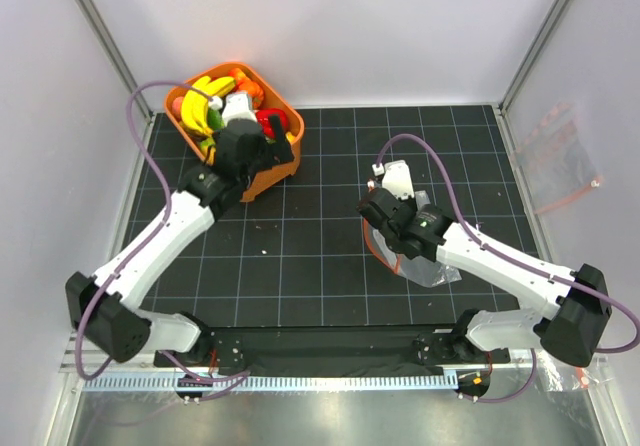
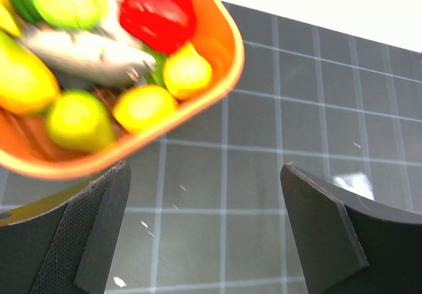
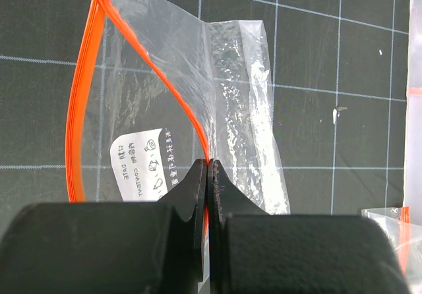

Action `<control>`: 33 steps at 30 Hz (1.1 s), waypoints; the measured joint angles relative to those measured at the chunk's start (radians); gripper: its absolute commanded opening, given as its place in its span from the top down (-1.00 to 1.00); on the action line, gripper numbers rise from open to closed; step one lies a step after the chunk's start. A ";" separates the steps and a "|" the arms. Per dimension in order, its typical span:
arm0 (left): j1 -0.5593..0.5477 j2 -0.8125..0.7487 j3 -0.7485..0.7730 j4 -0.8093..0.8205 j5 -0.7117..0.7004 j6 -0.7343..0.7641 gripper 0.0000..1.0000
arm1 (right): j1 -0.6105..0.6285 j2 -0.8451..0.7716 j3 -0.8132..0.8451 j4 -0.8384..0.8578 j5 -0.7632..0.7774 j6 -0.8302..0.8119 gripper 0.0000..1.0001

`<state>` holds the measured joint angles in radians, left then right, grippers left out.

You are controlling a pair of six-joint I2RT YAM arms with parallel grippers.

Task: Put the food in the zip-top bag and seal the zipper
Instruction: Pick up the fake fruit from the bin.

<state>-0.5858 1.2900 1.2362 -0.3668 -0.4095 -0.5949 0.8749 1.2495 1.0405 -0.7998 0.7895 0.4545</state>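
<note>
Right gripper (image 3: 208, 169) pinches one lip of the bag (image 3: 244, 89) at its zipper (image 3: 80, 109), propping the mouth open on the mat (image 3: 343, 57), while left gripper (image 2: 204, 175) hangs wide open just beside the tub (image 2: 227, 50), food (image 2: 158, 14) waiting inside, ready to pick.

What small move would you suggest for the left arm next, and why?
Probably ease the left gripper forward and down onto the yellow piece by the rim of the orange tub: it is open and empty, while the right gripper pinches the zipper, holding the bag open.
</note>
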 measured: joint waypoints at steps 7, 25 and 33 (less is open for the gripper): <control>0.061 0.237 0.288 -0.151 0.026 0.171 -0.99 | 0.000 -0.029 -0.002 0.000 -0.004 0.000 0.98; 0.236 0.642 0.710 -0.393 0.126 0.233 -0.99 | 0.000 -0.039 -0.002 0.006 -0.041 -0.011 0.98; 0.333 0.699 0.731 -0.346 0.173 0.063 -0.99 | 0.000 -0.039 -0.002 0.018 -0.071 -0.016 0.99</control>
<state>-0.2531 1.9888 1.9671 -0.7128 -0.2367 -0.5320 0.8749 1.2102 1.0386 -0.7822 0.7185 0.4385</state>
